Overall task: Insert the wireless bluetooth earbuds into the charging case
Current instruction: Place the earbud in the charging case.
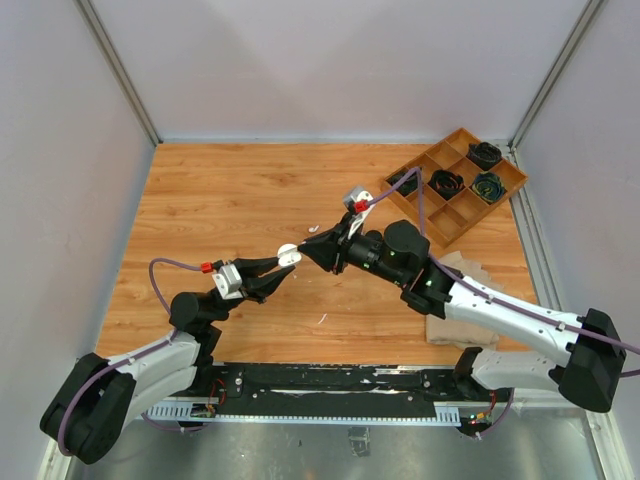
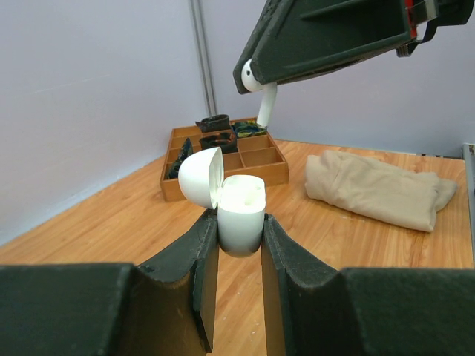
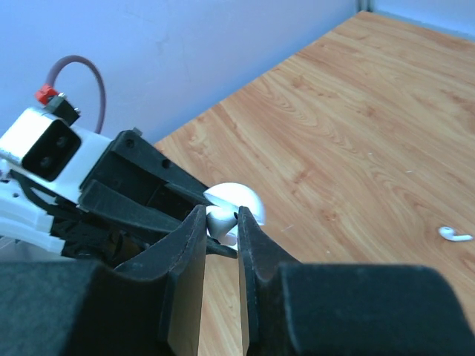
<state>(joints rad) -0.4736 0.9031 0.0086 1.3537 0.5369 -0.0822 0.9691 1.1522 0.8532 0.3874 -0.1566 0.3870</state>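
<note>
My left gripper [image 1: 281,262] is shut on the white charging case [image 2: 242,219], gripping its lower body; the case stands upright with its lid [image 2: 200,176] hinged open to the left. My right gripper [image 1: 304,250] is shut on a white earbud [image 2: 261,93], which hangs stem down just above and behind the open case. In the right wrist view the earbud [image 3: 221,220] sits pinched between the fingertips, with the case lid [image 3: 239,199] right behind it. Over the middle of the table the two grippers meet tip to tip.
A wooden compartment tray [image 1: 455,215] with dark items stands at the back right. A beige cloth [image 1: 455,300] lies under the right arm. A small white piece [image 3: 454,235] lies on the table just beyond the grippers, and a thin white sliver [image 1: 322,319] nearer the front.
</note>
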